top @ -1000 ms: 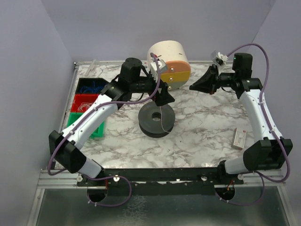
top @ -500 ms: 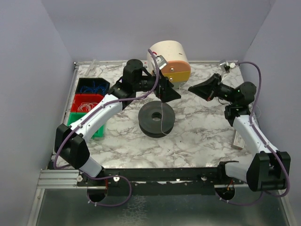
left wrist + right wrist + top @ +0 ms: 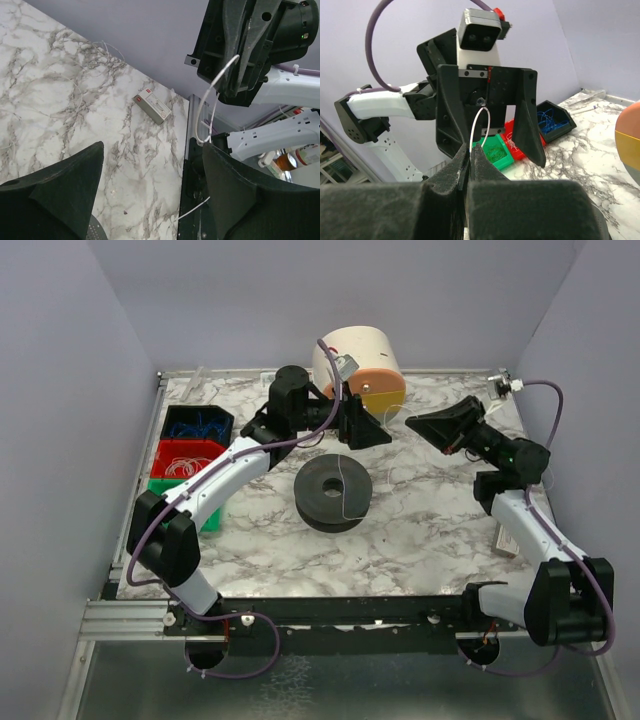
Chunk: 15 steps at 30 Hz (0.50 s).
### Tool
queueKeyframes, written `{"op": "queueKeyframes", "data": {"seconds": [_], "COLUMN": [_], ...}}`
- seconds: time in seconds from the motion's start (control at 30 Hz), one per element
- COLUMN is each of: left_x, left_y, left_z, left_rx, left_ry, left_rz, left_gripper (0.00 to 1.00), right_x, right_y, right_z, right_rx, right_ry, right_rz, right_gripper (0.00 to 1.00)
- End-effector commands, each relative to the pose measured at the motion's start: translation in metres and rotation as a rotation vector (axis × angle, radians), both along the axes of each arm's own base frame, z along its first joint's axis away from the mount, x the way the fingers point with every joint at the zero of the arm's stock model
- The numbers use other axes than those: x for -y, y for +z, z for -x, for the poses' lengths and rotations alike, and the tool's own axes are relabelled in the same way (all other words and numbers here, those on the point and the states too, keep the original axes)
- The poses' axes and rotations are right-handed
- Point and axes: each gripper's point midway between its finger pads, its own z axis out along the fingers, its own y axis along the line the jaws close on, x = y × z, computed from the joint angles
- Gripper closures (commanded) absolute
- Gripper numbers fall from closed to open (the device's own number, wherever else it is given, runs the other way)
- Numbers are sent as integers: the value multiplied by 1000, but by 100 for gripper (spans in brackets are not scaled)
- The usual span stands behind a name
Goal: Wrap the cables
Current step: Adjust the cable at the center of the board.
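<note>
Cables: hair-thin, pale, weightless. Short loop stands springy out of right gripper, whose jaws are pressed tight on it, in air above marble table. Likely to slip or kink, so best pinched flat between pads, close beside held point. Left gripper spread wide, empty, facing loop, just apart. Both wrist views show loop. Top view shows it faintly, but alone shows another strand trailing over dark grey spool and more in red bin.

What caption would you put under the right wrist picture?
Right gripper pinches a thin white cable loop, facing the open left gripper.
</note>
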Motion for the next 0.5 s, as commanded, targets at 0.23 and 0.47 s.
{"op": "queueKeyframes", "data": {"seconds": [0.23, 0.47], "left_x": [15, 18], "left_y": [18, 20], "left_z": [18, 27], "left_rx": [-36, -37], "left_ry": [-134, -175], "left_rz": [73, 75], "left_gripper": [27, 46], "right_x": [-8, -8], "right_y": [-16, -22], "right_z": [-12, -17], "right_rx": [14, 2], "right_ry": [-20, -32], "right_rz": [0, 8], "right_gripper": [100, 100]}}
